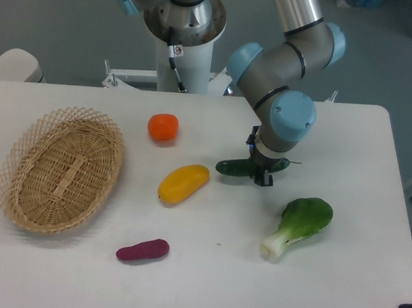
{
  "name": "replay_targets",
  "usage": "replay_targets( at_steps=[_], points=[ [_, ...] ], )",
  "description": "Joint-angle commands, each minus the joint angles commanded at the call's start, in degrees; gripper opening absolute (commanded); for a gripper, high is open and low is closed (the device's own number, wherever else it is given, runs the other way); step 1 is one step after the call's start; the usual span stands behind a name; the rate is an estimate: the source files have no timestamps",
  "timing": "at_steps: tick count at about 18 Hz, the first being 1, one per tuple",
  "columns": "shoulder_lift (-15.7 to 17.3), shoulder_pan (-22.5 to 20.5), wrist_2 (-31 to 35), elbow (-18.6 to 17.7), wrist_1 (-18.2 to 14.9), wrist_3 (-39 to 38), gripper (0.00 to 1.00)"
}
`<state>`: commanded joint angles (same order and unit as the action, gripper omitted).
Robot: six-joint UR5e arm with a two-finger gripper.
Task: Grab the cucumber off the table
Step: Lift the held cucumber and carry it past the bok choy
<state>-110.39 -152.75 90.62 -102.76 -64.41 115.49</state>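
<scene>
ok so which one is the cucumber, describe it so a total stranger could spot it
Start at the blue-capped robot arm over the white table; the cucumber sits right at its gripper, just right of the yellow fruit. It is the only slim, dark green, glossy piece, unlike the leafy, white-stemmed bok choy.

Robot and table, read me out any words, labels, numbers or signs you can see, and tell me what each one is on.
No text can be read anywhere.
A small white tag with a red mark hangs on the robot's white base column: too small and blurred to read.
The cucumber, the basket, the other produce and the table show no lettering.
</scene>
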Motion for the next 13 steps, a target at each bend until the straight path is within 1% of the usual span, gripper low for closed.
replay_targets(
  at_steps=[2,4,7,11,13],
  points=[
    [-0.35,0.26,-2.28,4.04,-3.17,-1.75,0.18],
    [-1.83,0.79,-3.87,8.87,-5.72,-6.48,0.18],
    [-5.78,2.72,-3.79,15.99,-6.61,-15.27,0.18],
    [-10.62,4.48,-3.70,23.73,-8.10,-19.86,0.18],
    [-12.56,5.00,-3.70,26.37,-8.28,-23.45,0.18]
  ],
)
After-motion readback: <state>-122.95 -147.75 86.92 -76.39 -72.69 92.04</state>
